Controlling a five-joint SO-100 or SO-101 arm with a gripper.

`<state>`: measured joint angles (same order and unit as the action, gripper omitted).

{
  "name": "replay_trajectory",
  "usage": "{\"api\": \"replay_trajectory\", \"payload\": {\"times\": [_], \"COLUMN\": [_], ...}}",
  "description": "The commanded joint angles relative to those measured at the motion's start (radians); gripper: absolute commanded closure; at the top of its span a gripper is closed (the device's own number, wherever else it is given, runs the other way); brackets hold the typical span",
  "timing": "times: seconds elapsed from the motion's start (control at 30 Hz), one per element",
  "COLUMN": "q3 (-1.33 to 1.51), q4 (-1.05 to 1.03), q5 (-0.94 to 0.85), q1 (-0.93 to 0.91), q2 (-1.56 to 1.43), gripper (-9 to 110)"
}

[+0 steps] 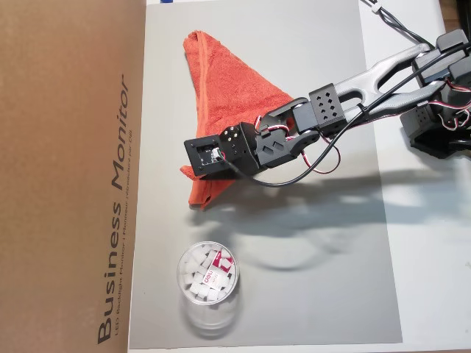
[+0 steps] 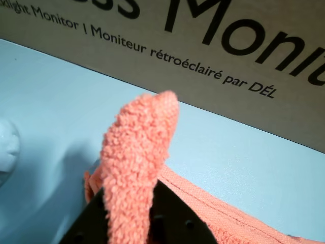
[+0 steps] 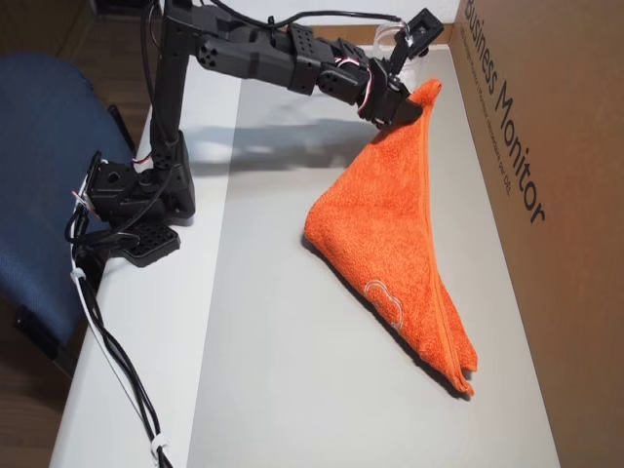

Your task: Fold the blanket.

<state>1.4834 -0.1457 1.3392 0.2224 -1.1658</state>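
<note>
Pincer [image 3: 408, 105] pinches blanket [image 3: 400, 234] corner, arm outstretched.

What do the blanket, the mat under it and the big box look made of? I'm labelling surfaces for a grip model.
The blanket looks like orange terry cloth: looped, fuzzy pile and a stitched hem, clearest in the wrist view where the gripper pinches a corner. The mat seems a smooth, matte grey sheet, plastic or rubber; I cannot tell which. The box looks like plain brown cardboard with black printing.
</note>
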Motion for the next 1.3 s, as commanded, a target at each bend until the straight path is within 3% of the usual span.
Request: {"api": "replay_trajectory", "payload": {"times": [0.0,0.93,1.27], "q3": [-0.058,-0.058,-0.058], "q4": [0.023,0.023,0.008], "q5": [-0.011,-0.017,-0.245], "q1": [0.009,0.031,0.052], "q2": [-0.003,0.107,0.126], "gripper": [101,101,101]}}
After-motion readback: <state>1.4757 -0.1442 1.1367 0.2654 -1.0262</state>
